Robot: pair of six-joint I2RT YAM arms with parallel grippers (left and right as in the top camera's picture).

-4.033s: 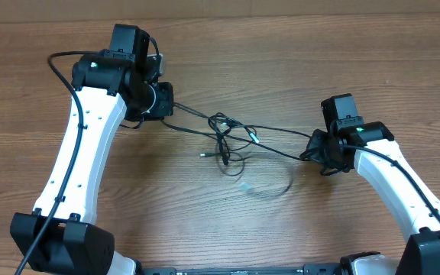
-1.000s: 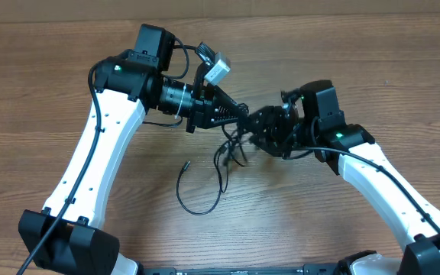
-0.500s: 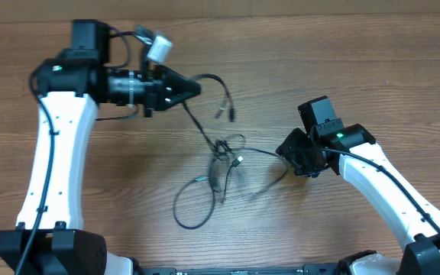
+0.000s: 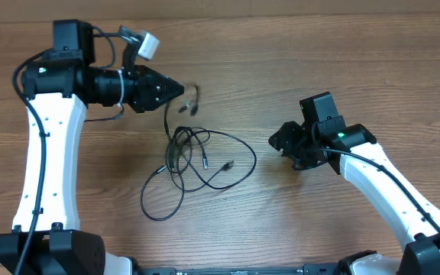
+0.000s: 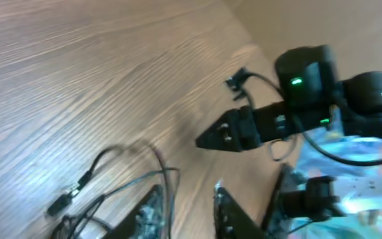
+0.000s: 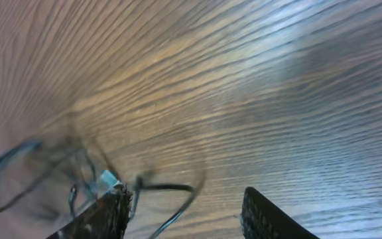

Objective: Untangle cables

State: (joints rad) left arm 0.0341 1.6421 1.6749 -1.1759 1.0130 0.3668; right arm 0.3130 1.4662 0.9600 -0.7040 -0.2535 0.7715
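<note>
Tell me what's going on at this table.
A two-armed robot is untangling thin black cables. The bundle lies in loose loops on the wooden table between the arms. One strand rises toward the left gripper, though whether its jaws grip it is unclear. The right gripper is apart from the loops, jaws open, holding nothing.

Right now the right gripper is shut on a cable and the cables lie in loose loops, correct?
Not quite. The right gripper is open, not shut on a cable. The right wrist view shows its fingers wide apart with nothing clamped between them. The cables do lie in loose loops, as you said.
</note>
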